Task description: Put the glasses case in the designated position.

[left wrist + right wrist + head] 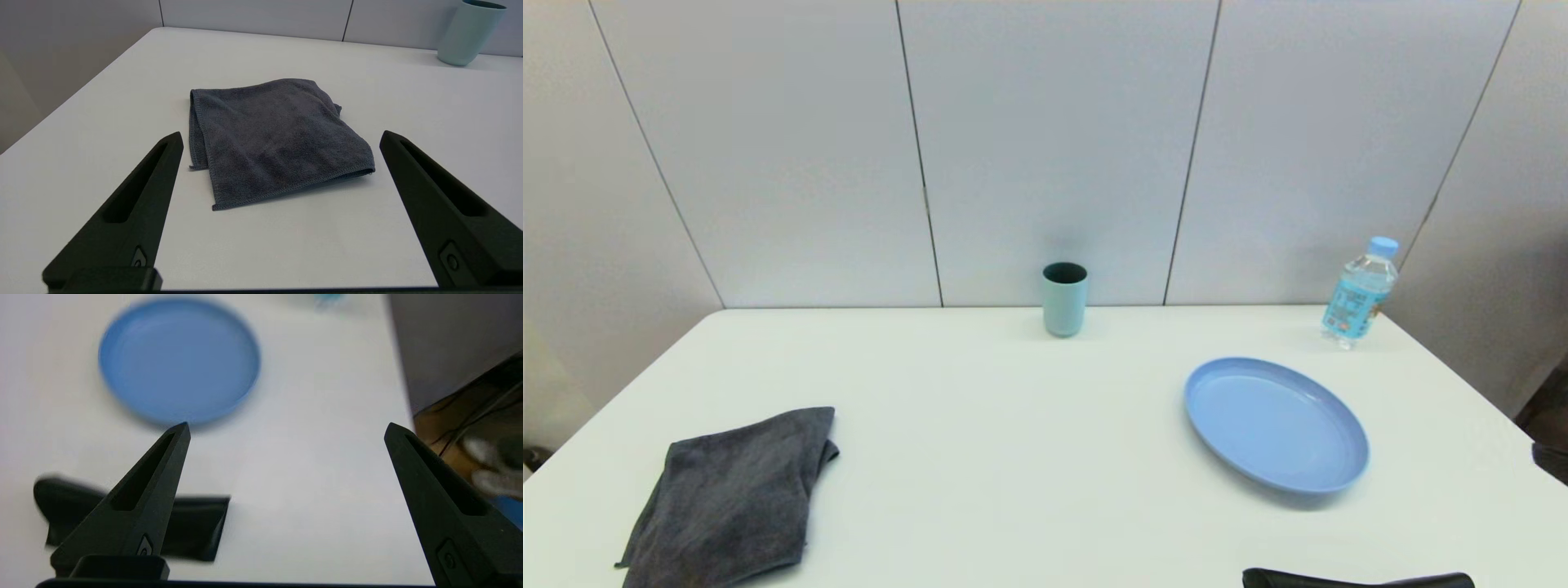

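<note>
The glasses case (pixel 1356 580) is a long black wedge lying flat at the table's near edge, in front of the blue plate (pixel 1278 425); only its upper side shows in the head view. In the right wrist view the glasses case (pixel 196 526) lies partly behind one finger. My right gripper (pixel 287 426) hovers open above the table, off to the case's right end, holding nothing. The blue plate (pixel 179 359) lies empty beyond it. My left gripper (pixel 282 136) stands open and empty, low over the table in front of a grey cloth. Only a dark tip of my right gripper shows in the head view, at the right edge.
A folded dark grey cloth (pixel 731 498) lies at the near left of the table. A teal cup (pixel 1064 299) stands at the back middle and a water bottle (pixel 1360 294) at the back right. The table's right edge (pixel 402 388) is close to my right gripper.
</note>
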`<state>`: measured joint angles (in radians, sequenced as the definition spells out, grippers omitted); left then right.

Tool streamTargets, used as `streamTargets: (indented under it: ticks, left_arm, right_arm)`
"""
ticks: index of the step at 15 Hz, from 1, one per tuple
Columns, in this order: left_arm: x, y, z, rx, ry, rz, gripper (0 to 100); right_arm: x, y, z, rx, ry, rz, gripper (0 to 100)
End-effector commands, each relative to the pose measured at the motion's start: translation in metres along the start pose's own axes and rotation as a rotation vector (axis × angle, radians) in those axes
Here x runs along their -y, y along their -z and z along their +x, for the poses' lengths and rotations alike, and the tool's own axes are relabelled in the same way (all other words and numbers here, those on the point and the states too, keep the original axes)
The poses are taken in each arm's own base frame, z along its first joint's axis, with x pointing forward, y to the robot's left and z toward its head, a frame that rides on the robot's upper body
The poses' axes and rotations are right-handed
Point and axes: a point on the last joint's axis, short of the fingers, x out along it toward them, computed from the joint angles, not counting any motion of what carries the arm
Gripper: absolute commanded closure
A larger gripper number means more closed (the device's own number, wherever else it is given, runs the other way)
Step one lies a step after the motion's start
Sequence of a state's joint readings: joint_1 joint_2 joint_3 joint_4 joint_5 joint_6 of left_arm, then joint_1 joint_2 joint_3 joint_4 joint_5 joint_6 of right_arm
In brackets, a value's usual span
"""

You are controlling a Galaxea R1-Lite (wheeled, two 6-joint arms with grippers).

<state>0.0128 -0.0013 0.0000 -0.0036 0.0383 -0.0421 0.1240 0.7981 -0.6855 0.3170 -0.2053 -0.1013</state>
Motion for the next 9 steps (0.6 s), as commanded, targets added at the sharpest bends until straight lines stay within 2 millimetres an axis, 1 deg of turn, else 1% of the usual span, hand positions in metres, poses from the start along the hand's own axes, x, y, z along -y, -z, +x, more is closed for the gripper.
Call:
streamTargets:
  ticks: [1, 3, 4, 6, 8, 9]
  left_arm:
    - [0.000, 0.000, 0.000, 0.000, 0.000, -0.001, 0]
    - [0.000, 0.000, 0.000, 0.000, -0.001, -0.001, 0]
    - [0.000, 0.000, 0.000, -0.003, -0.001, -0.001, 0]
    - [0.000, 0.000, 0.000, 0.000, -0.001, -0.001, 0]
    - [0.000, 0.000, 0.000, 0.000, 0.000, -0.001, 0]
    - [0.000, 0.000, 0.000, -0.003, 0.000, -0.001, 0]
  right_arm:
    - [0.006, 0.047, -0.046, 0.459, 0.132, 0.124, 0]
    - [0.003, 0.075, -0.054, 0.505, 0.144, 0.141, 0]
    - [0.000, 0.092, -0.053, 0.514, 0.139, 0.171, 0]
    - [-0.004, 0.114, -0.048, 0.509, 0.147, 0.226, 0]
    - [-0.009, 0.139, -0.047, 0.510, 0.138, 0.226, 0]
    - [-0.011, 0.152, -0.044, 0.477, 0.121, 0.222, 0]
